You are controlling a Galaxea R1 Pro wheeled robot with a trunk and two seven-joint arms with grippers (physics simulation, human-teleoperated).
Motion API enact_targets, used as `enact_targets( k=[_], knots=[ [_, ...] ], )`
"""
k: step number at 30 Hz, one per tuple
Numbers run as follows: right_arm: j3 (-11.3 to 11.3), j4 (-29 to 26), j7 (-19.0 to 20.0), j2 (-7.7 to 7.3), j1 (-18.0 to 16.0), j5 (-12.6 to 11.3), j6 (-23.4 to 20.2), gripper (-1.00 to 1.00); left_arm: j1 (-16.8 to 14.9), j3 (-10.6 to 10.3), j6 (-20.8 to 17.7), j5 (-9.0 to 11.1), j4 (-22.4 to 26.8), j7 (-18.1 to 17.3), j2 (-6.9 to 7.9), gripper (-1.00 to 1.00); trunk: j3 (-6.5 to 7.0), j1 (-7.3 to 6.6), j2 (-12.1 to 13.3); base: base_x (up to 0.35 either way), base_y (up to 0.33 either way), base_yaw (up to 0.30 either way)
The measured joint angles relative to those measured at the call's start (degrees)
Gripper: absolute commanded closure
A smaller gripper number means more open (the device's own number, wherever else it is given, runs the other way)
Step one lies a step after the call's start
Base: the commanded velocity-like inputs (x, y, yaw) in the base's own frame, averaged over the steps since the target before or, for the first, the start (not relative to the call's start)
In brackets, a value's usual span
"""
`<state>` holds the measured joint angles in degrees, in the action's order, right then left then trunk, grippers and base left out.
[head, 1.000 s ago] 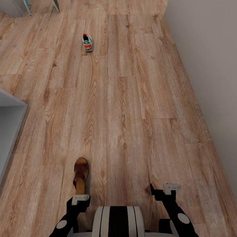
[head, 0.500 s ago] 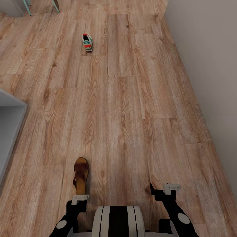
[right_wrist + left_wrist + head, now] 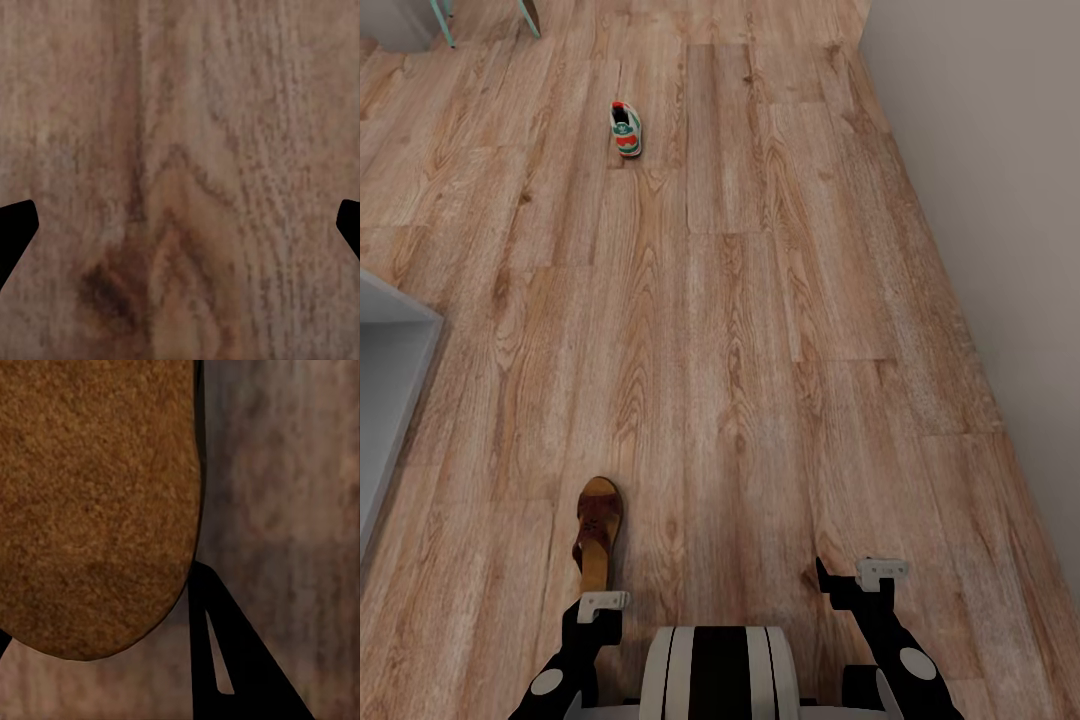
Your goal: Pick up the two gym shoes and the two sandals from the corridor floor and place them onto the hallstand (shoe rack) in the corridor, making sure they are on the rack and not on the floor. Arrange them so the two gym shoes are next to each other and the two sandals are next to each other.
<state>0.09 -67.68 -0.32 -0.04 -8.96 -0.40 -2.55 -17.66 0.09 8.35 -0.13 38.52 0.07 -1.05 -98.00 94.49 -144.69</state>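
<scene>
Grey hallstand (image 3: 390, 340) corner at far left, brown sandal (image 3: 596, 535) on the corridor floor (image 3: 760, 380) just ahead of the left pincer (image 3: 603, 603), its spread unclear, gym shoe (image 3: 625, 128) far ahead, right pincer (image 3: 857, 580) spread wide over bare planks.

Heel of sandal (image 3: 596, 535) hidden behind left gripper (image 3: 603, 603) in head view; in left wrist view, sole cut off by the frame edges, straps out of sight, one finger (image 3: 225, 660) beside it, the other only a sliver at the frame edge. Far gym shoe (image 3: 625, 128) too small for detail. Grey furniture (image 3: 390, 380) at left cut off, identity unclear. Teal legs (image 3: 445, 25) at far left cut by top edge. Right fingertips (image 3: 15, 229) barely inside the frame's side edges.
</scene>
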Motion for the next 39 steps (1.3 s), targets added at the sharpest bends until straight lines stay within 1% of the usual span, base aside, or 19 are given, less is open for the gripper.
enact_targets(
  k=[8,22,25,30,39],
  knots=[
    [0.0,0.0,0.0,0.01,0.0,0.0,0.0,-1.00,0.0,0.0,0.0,0.0,0.1,0.0,0.00,1.00,0.00,0.00,0.0,0.000,0.000,0.000],
    [0.1,0.1,0.0,0.00,0.0,0.1,0.0,-1.00,0.0,0.1,0.0,0.0,0.2,0.1,0.24,1.00,3.10,-0.36,0.2,0.000,0.000,0.000],
    [0.1,0.0,0.0,-0.04,0.0,0.5,0.0,-1.00,0.0,0.1,-0.1,-0.1,1.7,0.2,0.47,1.00,3.76,-0.44,0.2,0.000,0.000,0.000],
    [0.1,-0.1,-0.1,0.02,0.0,0.5,-0.1,-1.00,0.0,0.1,-0.3,-0.1,2.1,0.2,0.60,1.00,4.87,-0.57,0.3,0.000,0.000,0.000],
    [0.1,0.1,-0.1,0.04,0.0,0.0,-0.2,-1.00,0.0,0.0,-0.9,0.0,3.7,0.2,0.26,1.00,6.86,-0.80,0.4,0.000,0.000,0.000]
  ],
)
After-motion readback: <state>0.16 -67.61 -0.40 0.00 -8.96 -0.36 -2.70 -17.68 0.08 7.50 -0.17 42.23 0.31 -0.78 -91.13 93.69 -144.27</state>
